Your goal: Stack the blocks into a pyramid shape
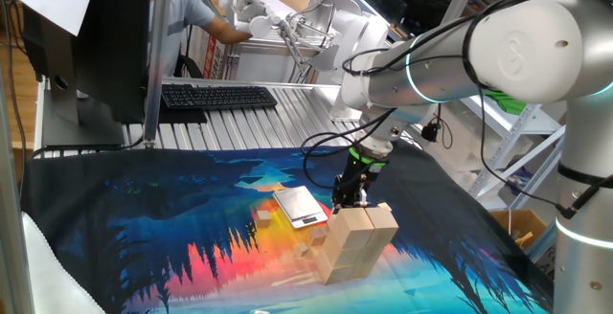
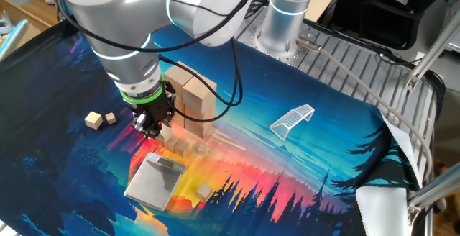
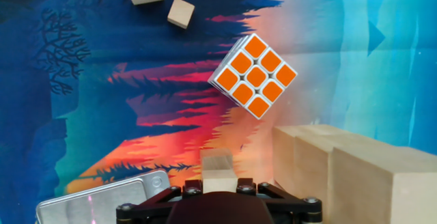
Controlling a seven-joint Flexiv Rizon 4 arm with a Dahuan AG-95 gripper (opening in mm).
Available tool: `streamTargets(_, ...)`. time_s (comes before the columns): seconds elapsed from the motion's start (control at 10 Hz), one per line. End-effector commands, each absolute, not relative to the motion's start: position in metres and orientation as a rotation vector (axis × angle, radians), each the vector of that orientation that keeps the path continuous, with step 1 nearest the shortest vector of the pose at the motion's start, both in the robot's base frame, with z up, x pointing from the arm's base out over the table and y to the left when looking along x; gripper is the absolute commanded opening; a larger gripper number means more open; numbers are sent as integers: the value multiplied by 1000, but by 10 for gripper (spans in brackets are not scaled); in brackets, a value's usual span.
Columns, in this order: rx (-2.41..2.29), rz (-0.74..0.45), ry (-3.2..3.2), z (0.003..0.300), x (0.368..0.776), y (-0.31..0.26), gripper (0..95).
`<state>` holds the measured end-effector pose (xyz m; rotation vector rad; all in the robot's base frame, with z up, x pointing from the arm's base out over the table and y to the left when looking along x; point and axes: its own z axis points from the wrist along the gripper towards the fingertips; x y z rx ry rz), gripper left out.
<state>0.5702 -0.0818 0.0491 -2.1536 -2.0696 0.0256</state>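
A robot arm's hand (image 2: 149,124) points straight down over a tabletop covered by a bright sunset-print cloth (image 2: 302,171). In the hand view its fingers are nearly closed on a small pale wooden block (image 3: 219,172), held between them just above the cloth. Just beside the hand stands a stack of larger wooden bricks (image 1: 356,242), level on top, close to the fingers but not touching them. On the hand's other side a flat silver scale (image 2: 154,181) lies on the cloth, with a few small cubes (image 2: 182,147) scattered between it and the stack, and another (image 2: 205,191) past the scale. Farther out, a puzzle cube (image 3: 253,76) with an orange face shows in the hand view. Two more small blocks (image 2: 100,119) lie well apart from the hand.
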Motion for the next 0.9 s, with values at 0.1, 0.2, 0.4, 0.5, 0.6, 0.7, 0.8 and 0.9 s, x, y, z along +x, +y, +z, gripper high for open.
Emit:
streamTargets(0.1,-2156,24,-2071,48,570,-82,0)
streamTargets(0.2,-2157,23,-2069,48,570,-81,0)
streamTargets(0.4,-2158,22,-2069,47,569,-81,0)
streamTargets(0.5,-2157,22,-2070,47,570,-81,0)
streamTargets(0.6,-2156,22,-2071,47,570,-81,0)
streamTargets(0.7,-2153,22,-2074,46,569,-81,0)
streamTargets(0.8,-2150,22,-2077,46,569,-80,0)
streamTargets(0.9,-2152,23,-2075,46,569,-80,0)
